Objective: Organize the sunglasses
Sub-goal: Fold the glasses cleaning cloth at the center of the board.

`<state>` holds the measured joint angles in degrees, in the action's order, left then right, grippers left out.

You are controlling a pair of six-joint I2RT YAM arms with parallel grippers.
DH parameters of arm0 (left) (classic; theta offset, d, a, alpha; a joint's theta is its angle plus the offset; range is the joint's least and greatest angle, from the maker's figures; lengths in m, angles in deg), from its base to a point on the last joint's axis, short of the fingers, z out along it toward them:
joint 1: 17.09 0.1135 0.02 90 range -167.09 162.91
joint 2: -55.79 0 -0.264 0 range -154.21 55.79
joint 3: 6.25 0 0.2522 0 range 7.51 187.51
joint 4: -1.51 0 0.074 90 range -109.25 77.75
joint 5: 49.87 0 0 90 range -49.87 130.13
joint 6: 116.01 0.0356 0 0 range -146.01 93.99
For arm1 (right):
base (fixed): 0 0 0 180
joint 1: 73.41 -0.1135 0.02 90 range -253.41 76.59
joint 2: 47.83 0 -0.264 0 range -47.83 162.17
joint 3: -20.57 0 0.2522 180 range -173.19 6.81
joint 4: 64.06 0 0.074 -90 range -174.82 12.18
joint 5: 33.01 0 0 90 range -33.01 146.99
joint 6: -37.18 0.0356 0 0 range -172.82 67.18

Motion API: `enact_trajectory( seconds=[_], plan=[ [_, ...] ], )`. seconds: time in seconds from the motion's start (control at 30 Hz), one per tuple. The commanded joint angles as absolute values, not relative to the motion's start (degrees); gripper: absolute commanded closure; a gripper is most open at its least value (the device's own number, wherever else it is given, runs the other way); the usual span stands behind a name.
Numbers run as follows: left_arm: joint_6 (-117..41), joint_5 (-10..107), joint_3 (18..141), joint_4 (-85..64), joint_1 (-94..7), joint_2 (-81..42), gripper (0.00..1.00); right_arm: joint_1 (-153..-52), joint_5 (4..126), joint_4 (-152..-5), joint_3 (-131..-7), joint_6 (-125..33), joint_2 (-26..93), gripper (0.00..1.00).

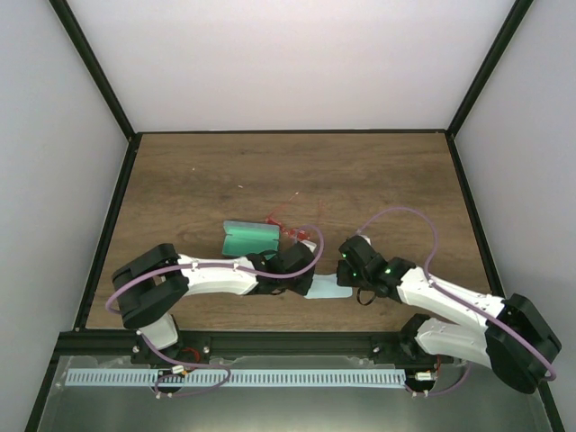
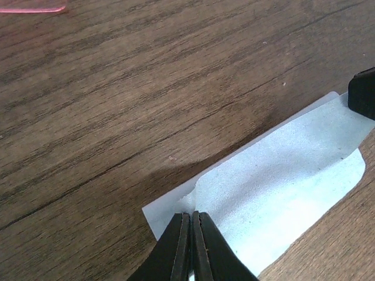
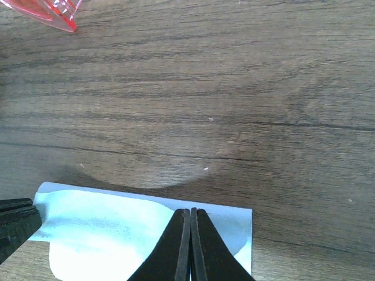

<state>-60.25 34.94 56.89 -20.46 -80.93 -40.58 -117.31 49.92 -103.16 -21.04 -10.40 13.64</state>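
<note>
Closest to the wrist lenses are the fingers themselves. The left end effector (image 2: 188, 249) has its two black fingers pressed flat together with no gap, pinched on one edge of the pale blue cloth (image 2: 281, 175). The right end effector (image 3: 190, 246) is closed the same way on the opposite side of that cloth (image 3: 105, 228). Each wrist view catches a dark bit of the other arm's finger at the cloth's far corner.

The sunglasses (image 1: 286, 227) lie on the bare wood of the bench (image 1: 198, 171), past both end effectors and apart from them. From above they show as a small red glint, just beside the right end of the case (image 1: 249, 238). They are outside it, not in it. A red lens tip (image 3: 55, 12) peeks into the top left corner of the right wrist view, and a pink sliver (image 2: 32, 8) sits at the top left of the left wrist view.

The case looks teal-green from overhead and sits left of the glasses. It is open and looks empty.

The cloth (image 1: 326, 291) is partly folded over near the front edge of the bench, between the left end effector (image 1: 309, 279) and the right one (image 1: 345, 277). It is well short of the case.
</note>
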Motion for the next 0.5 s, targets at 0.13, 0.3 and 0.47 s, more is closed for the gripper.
enact_trajectory(
  seconds=[0.13, 0.3, 0.47],
  plan=[
    [-60.37, 37.71, 55.79, -17.97, -81.91, -40.48, 0.96, -118.19, 48.55, -105.14, -20.65, -8.61, 12.1, 0.99],
    [-60.19, 37.9, 55.15, -17.85, -82.11, -39.97, 0.96, -118.23, 48.15, -105.53, -20.57, -8.01, 11.66, 0.99],
    [-59.88, 37.34, 54.59, -18.23, -82.12, -39.91, 0.96, -118.4, 47.79, -105.97, -20.65, -7.57, 11.69, 0.99]
  ],
)
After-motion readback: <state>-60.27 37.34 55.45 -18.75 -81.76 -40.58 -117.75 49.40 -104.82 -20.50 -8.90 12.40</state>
